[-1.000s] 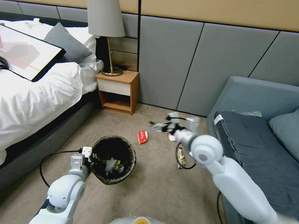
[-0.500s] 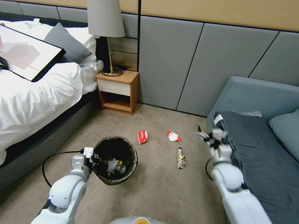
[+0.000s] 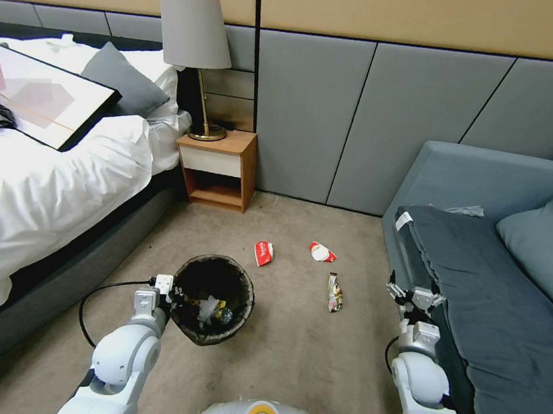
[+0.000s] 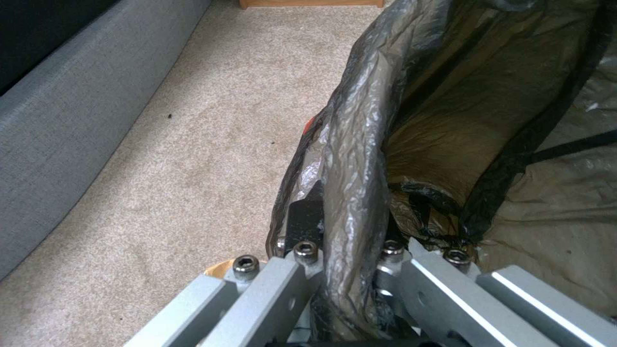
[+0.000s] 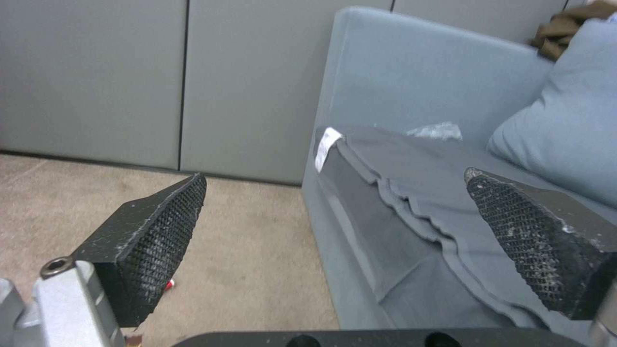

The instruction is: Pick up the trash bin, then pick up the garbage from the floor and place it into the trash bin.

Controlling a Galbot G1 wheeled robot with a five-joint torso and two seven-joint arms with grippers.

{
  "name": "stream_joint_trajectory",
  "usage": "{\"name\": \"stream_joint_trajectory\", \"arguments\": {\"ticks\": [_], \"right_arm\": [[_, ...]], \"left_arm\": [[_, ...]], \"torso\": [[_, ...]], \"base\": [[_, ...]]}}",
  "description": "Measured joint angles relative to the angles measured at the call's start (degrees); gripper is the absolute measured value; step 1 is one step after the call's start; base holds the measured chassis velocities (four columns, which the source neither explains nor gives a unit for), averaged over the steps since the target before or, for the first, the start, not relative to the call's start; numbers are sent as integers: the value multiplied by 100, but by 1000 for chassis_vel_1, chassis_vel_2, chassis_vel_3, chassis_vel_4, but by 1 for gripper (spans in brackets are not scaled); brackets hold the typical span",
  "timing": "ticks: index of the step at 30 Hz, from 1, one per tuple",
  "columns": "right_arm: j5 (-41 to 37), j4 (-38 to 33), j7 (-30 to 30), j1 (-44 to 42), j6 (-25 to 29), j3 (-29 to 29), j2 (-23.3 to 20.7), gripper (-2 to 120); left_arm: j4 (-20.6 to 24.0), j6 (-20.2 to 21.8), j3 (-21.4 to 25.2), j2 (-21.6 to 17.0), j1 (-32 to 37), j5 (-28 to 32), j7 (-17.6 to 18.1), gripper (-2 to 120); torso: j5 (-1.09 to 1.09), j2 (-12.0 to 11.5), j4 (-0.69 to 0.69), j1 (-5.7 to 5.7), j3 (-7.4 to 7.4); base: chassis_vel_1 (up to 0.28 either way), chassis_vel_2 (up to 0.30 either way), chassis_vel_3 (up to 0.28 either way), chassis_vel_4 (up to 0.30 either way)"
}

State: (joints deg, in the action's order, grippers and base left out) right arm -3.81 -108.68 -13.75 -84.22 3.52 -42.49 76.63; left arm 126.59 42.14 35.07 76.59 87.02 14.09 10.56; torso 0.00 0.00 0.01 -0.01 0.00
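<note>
The trash bin [image 3: 212, 297], lined with a black bag, hangs just off the carpet with some litter inside. My left gripper [image 3: 163, 294] is shut on its near-left rim; the left wrist view shows the bag-covered rim [image 4: 350, 183] pinched between the fingers. Garbage lies on the floor beyond the bin: a red-and-white packet [image 3: 263, 253], a second red-and-white packet [image 3: 322, 252] and a dark-and-yellow wrapper [image 3: 334, 293]. My right gripper [image 3: 415, 296] is open and holds nothing, raised beside the sofa's front edge, right of the wrapper. Its ridged pads [image 5: 164, 236] stand wide apart.
A bed [image 3: 47, 196] runs along the left with a framed picture [image 3: 35, 93] on it. A wooden nightstand [image 3: 218, 168] with a lamp [image 3: 194, 47] stands at the back wall. A blue-grey sofa [image 3: 482, 255] fills the right. Open carpet lies between.
My right arm has swung back from over the far litter to the right and toward me, ending beside the sofa edge. The bin and my left gripper have barely moved.
</note>
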Motion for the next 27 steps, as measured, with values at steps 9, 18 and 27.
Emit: {"name": "stream_joint_trajectory", "arguments": {"ticks": [9, 18, 27], "right_arm": [[-19, -25, 3, 34, -1, 109, 42, 100], [-91, -41, 22, 87, -107, 154, -8, 100], [-162, -64, 22, 158, -239, 227, -55, 100]], "left_arm": [[35, 0, 32, -13, 28, -21, -4, 0], [58, 0, 38, -12, 42, -41, -13, 0], [79, 0, 45, -23, 46, -41, -14, 0]], "torso": [[0, 0, -1, 0, 0], [0, 0, -1, 0, 0], [1, 0, -1, 0, 0]], "base": [[0, 0, 0, 0], [0, 0, 0, 0], [0, 0, 0, 0]]}}
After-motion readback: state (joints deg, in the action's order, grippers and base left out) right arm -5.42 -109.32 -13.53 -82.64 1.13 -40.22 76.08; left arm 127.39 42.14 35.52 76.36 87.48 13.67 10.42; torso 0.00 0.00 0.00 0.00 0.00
